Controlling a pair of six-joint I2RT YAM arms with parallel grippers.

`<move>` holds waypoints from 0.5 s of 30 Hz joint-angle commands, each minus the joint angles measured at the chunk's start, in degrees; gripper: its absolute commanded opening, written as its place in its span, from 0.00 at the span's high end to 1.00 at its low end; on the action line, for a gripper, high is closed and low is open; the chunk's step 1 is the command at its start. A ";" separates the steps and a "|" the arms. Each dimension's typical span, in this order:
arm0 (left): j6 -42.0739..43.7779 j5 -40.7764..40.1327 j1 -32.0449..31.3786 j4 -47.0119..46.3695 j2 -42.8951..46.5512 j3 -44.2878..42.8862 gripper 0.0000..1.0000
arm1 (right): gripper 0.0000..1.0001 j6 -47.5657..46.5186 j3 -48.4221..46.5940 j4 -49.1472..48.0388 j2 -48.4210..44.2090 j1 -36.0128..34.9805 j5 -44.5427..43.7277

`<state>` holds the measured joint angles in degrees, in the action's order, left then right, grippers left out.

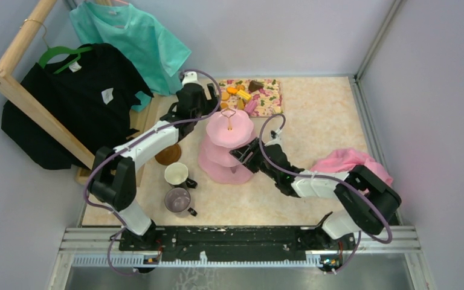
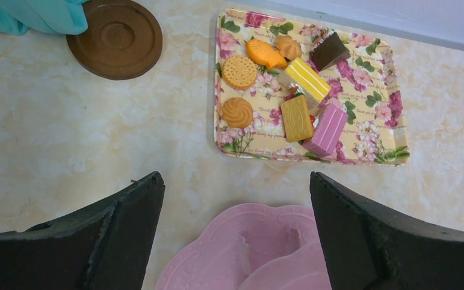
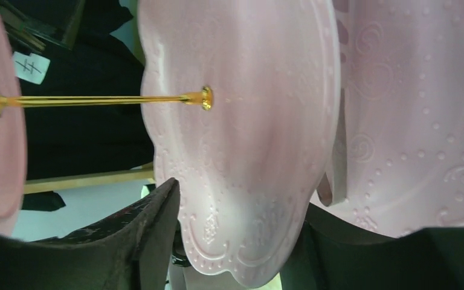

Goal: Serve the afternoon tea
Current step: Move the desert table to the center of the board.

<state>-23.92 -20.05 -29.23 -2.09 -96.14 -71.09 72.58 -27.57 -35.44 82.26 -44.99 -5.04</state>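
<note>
Clearly, the snacks [image 2: 240, 71] all lay in the floral tray [image 2: 399, 154] at the far side of the tabletop [image 1: 326, 109]: round biscuits, a fish-shaped piece, a yellow striped slice, a pink slice, a tan bar and a dark brown wedge, crowded toward the tray's left and middle. The pink cake stand [image 1: 229, 130] stood upright near the middle of the table, just in front of the tray, with a strip of tabletop between them. A white mug [image 1: 176, 174] and a grey-purple mug [image 1: 178, 199] sat close together to the stand's left, near a brown saucer [image 1: 168, 154]. Another saucer [image 2: 114, 38] lay left of the tray, beside teal cloth.

The left gripper [image 2: 235, 181] hung over that strip with its jaws spread wide, holding nothing. The right gripper [image 3: 241, 205] had its fingers apart on either side of the middle tier's scalloped rim; whether they touched it could not be told. A pink cloth [image 1: 347, 160] lay near the right edge, well apart from the stand.
</note>
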 commanded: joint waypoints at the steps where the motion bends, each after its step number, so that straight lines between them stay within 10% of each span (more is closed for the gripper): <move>1: 0.27 -0.28 0.28 -0.77 1.40 0.18 0.05 | 0.40 -5.83 -4.68 2.80 -4.31 -0.36 -3.40; 15: -0.42 1.03 2.39 -0.61 0.40 -1.16 0.04 | 0.34 -14.50 -6.81 18.65 -13.85 -0.40 -7.53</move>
<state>-23.99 -19.88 -27.42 -2.11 -96.14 -71.11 61.12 -31.97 -18.39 72.53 -45.01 -10.46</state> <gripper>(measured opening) 0.960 0.663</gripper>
